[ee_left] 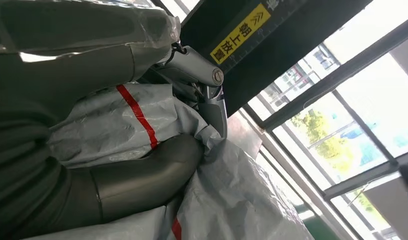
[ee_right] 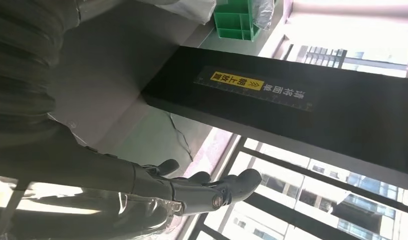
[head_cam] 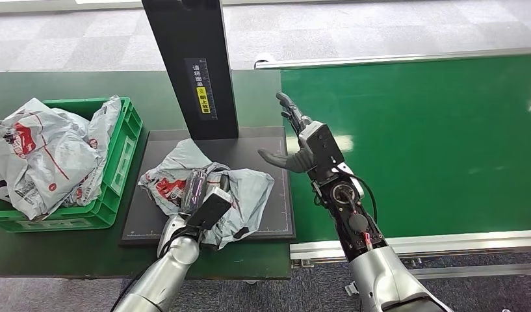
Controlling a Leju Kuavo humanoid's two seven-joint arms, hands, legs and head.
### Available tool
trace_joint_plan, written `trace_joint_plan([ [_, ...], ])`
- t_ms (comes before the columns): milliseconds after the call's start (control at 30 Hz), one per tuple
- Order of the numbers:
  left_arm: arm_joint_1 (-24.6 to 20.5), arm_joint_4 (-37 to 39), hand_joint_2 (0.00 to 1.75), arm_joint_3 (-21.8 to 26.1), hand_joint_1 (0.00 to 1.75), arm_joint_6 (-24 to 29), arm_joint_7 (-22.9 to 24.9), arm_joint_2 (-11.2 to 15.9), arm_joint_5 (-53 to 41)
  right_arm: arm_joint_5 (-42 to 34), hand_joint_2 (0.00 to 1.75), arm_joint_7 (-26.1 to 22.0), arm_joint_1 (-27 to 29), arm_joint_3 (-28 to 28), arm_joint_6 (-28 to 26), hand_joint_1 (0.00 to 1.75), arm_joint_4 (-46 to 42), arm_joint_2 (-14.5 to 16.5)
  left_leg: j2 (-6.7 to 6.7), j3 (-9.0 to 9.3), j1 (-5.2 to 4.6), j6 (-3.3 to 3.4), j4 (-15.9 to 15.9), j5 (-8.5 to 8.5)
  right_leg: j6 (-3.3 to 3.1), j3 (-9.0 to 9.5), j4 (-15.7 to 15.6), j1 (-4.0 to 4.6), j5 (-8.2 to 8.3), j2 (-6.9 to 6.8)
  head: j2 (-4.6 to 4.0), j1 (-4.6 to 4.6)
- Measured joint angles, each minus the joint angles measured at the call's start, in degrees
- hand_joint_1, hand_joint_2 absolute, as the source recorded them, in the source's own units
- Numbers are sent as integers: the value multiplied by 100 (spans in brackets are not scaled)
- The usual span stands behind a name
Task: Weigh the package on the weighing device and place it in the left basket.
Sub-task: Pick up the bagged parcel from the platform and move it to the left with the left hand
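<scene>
A crumpled grey package (head_cam: 249, 185) with red print is held up above the black weighing plate (head_cam: 270, 146), in front of the device's black column (head_cam: 191, 65). My left hand (head_cam: 204, 195) grips the package. In the left wrist view its thumb (ee_left: 142, 175) and fingers (ee_left: 211, 95) close around the grey plastic (ee_left: 117, 120). My right hand (head_cam: 300, 140) hovers at the plate's right edge, fingers spread and holding nothing. The right wrist view shows its fingers (ee_right: 211, 192) extended. The green basket (head_cam: 129, 140) stands to the left of the plate.
The basket holds other grey packages (head_cam: 41, 156), heaped above its rim. A green conveyor belt (head_cam: 431, 143) runs along the right side with a metal rail (head_cam: 405, 244) at its near edge. A dark green table (head_cam: 67, 253) carries the plate and basket.
</scene>
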Motion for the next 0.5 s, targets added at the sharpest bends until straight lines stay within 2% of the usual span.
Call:
trace_joint_plan([
  [100,96,-193,175,132,175,79,-364,-14,610,-641,175,400,-18,-190,218,0,238,11,-1,-2,0,0,0,0,0,-2,0,0,0,0,-2,-1],
  [233,207,-455,175,314,175,73,-588,-19,1298,-1476,175,729,-45,-456,614,0,605,20,0,-5,0,0,0,0,0,-2,0,0,0,0,-1,1],
  [333,296,-660,175,405,175,215,-714,-18,1624,-1754,175,1000,-92,-558,568,0,843,63,1,-6,0,0,0,0,0,-4,0,0,0,0,0,0],
  [400,385,-900,175,433,175,484,-745,-8,1804,-1832,175,1168,-145,-578,393,0,972,104,2,-8,0,0,0,0,0,-7,1,1,0,0,0,0],
  [500,501,-1405,175,399,175,1189,-755,43,1865,-1932,175,1367,-232,-571,201,0,1144,173,1,-12,0,0,0,0,0,-12,1,1,0,0,-1,1],
])
